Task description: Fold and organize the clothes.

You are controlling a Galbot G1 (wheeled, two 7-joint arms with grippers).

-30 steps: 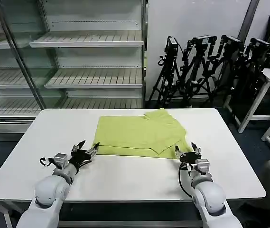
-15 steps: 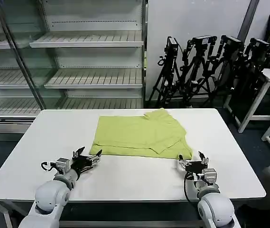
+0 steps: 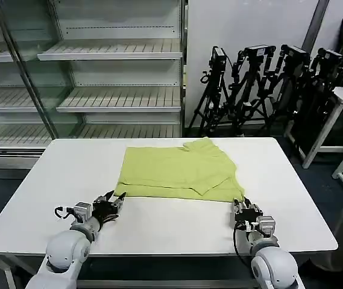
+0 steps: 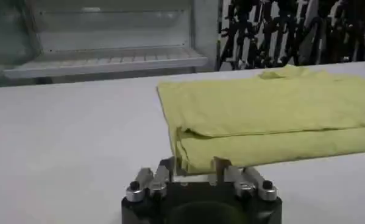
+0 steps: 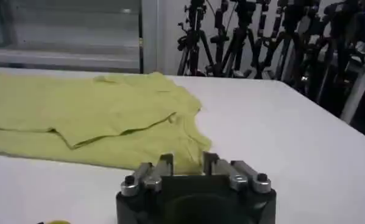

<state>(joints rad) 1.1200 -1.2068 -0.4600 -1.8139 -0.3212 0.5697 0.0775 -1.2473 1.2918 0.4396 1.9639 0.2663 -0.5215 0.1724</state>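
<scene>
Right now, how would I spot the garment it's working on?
Find the white table in front of the metal shelves. On its far middle lies a lime yellow-green T-shirt, folded flat: the one piece of cloth there, its near edge right at both pincers.

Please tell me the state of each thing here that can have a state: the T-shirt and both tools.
T-shirt: folded, lying flat on the white table, pinched at its near edge.
Left tool: closed, low at the shirt's near left corner.
Right tool: closed, low at the shirt's near right corner.
</scene>
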